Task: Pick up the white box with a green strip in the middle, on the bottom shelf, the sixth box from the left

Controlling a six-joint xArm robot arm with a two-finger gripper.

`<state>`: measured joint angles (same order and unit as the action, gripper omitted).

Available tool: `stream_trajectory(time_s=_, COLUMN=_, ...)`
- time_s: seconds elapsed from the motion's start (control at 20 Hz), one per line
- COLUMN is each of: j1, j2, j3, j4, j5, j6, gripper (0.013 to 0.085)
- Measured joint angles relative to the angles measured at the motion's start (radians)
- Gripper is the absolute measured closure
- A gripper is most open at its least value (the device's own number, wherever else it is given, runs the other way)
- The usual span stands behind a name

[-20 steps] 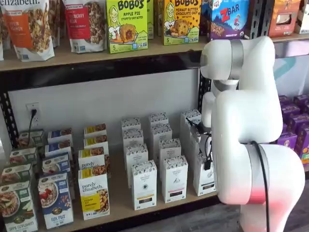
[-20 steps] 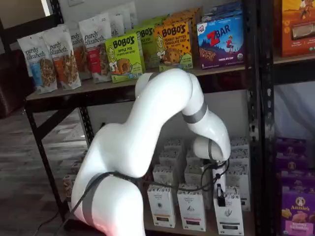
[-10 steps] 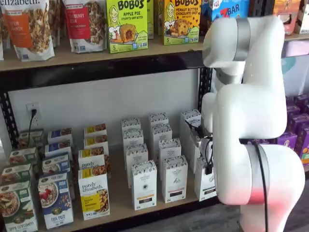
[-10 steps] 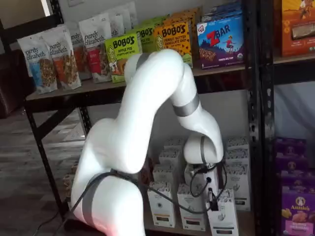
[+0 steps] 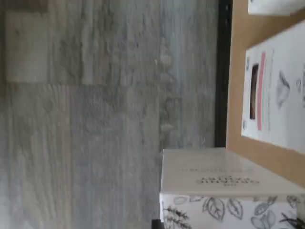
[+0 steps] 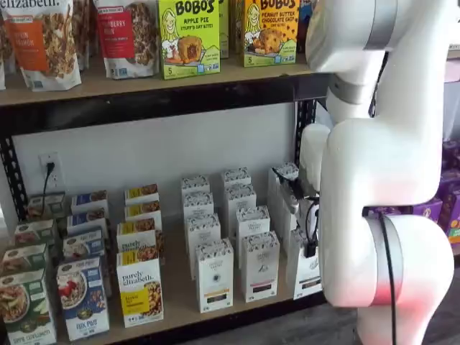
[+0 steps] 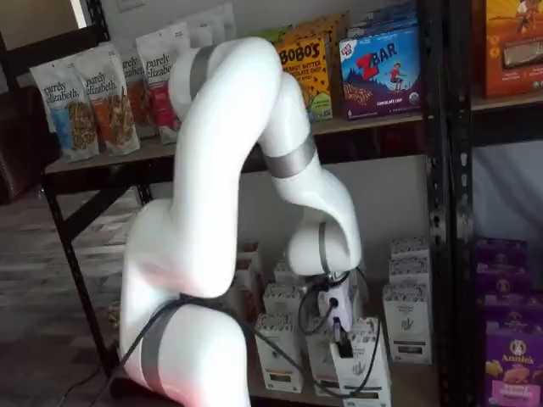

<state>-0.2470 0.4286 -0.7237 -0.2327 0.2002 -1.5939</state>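
white box pinched at the front edge of the bottom shelf

the bottom shelf (image 6: 176,295) carries short purely elizabeth boxes (image 6: 139,287) at one side and rows of tall white cartons (image 6: 214,277) in the middle. the upper shelf (image 6: 144,80) holds granola bags (image 6: 43,39), bobo's boxes (image 6: 188,36) and a zbar box (image 7: 382,68).

the white box (image 7: 363,369) is tall and narrow, with a black-and-white leaf pattern on its top and a small emblem on the front. in a shelf view the arm covers half of the box (image 6: 307,272), and a dark band shows low on its front; the colour of the band i cannot tell. it hangs upright at the front edge of the bottom shelf, in front of the other white cartons. in the wrist view the box (image 5: 224,186) is very close, and it covers part of the black front rail (image 5: 221,71) and of the grey floor (image 5: 95,119).

the gripper (image 7: 343,339) pinches the box at its top and lifts it. only one black finger shows plainly, flat against the box, with a cable beside it. in a shelf view the gripper (image 6: 310,244) is mostly behind the white arm.

compared with one second ago, the box has moved together with the gripper, away from the black upright and toward the front. the elbow of the arm is now higher, in front of the goods of the upper shelf.
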Motion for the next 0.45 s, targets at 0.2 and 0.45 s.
stream_trajectory(time_s=0.2, j1=0.043, j2=-0.139, j3=0.095, j4=0.091, j5=0.055, j6=-0.044, gripper=0.045)
stream_trajectory(time_s=0.45, j1=0.091, j2=-0.317, j3=0.19, j4=0.106, j5=0.159, j6=-0.012, gripper=0.045)
